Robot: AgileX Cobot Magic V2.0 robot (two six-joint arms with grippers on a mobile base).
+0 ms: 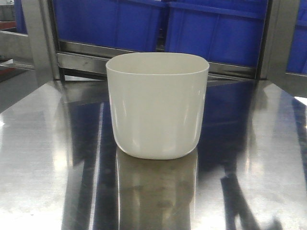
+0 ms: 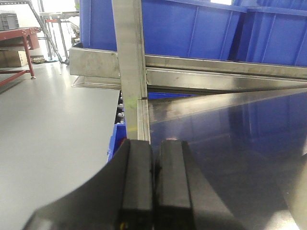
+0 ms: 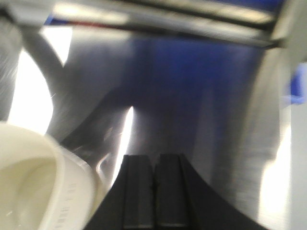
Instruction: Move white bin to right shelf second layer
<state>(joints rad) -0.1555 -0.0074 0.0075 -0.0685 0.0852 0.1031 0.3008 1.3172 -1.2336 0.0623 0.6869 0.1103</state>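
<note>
Right hand (image 3: 154, 160) closed beside white bin (image 3: 29, 191); embossing (image 3: 61, 211) blurred.

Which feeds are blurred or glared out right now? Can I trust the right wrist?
Front view: sharp, but the steel tabletop mirrors the white bin and blue crates. Left wrist view: clear, left gripper in focus. Right wrist view: blurred throughout, bright glare streaks on the steel, the bin's rim soft beside the right gripper.
</note>
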